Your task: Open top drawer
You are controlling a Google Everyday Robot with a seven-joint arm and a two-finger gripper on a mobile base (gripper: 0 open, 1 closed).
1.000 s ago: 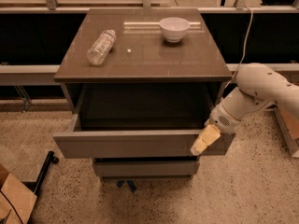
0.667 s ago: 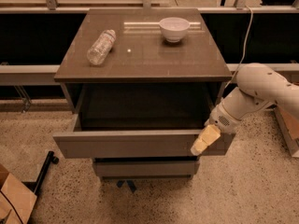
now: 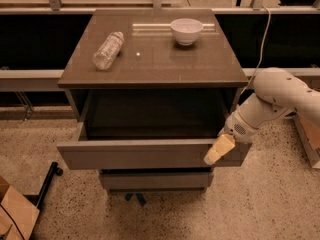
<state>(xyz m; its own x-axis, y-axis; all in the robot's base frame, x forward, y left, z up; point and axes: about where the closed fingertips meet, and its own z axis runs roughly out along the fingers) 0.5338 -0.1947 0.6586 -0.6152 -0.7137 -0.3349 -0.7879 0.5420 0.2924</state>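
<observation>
Grey-brown and plain-fronted, the top drawer (image 3: 140, 155) stands pulled out from the cabinet (image 3: 150, 71), its flat panel well forward of the cabinet's top edge. We see only darkness inside it, so its contents, if any, are beyond us. Below it, one narrower drawer front (image 3: 155, 180) shows as a strip, and anything lower is hidden behind the open drawer.

At the right end of the top drawer's panel sits the gripper (image 3: 216, 153), its cream-coloured tip lying against the front face near the upper corner. We cannot tell whether it grips the panel or merely rests against it. The white arm (image 3: 280, 96) comes in from the right and is cut off at the frame's edge.

On the cabinet top lie a clear plastic bottle (image 3: 108, 50) on its side at the left and a white bowl (image 3: 186, 30) upright near the back, well apart. A cardboard box (image 3: 15, 216) is cropped at the lower left corner.
</observation>
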